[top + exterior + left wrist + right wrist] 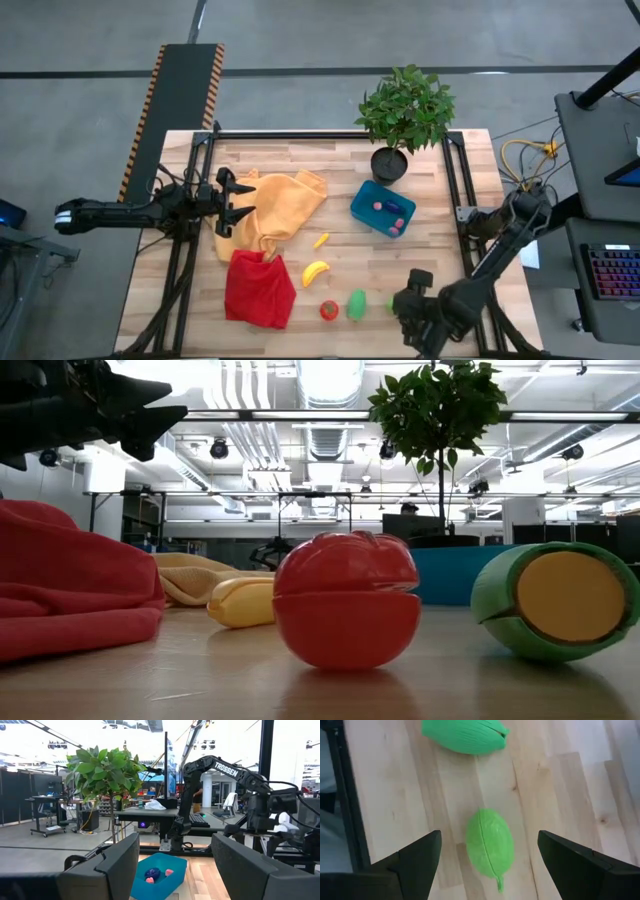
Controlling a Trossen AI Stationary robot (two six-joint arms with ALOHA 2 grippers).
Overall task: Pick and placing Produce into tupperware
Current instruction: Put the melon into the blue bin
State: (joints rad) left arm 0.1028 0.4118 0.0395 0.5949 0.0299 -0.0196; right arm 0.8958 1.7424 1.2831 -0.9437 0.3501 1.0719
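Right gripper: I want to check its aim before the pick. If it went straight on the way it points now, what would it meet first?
Most likely the small green leaf-shaped piece on the table. It lies centred between the open right gripper's fingers, with a larger green piece beyond it. Depth is hard to judge.

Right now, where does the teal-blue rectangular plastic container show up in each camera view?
High view: teal-blue rectangular plastic container right of centre, just below the leafy potted plant.
Low view: a low teal band behind the red toy tomato, under the plant.
Left wrist view: bottom centre, between the left gripper's fingers.
Right wrist view: not in it.
Shared landmark: the plant.
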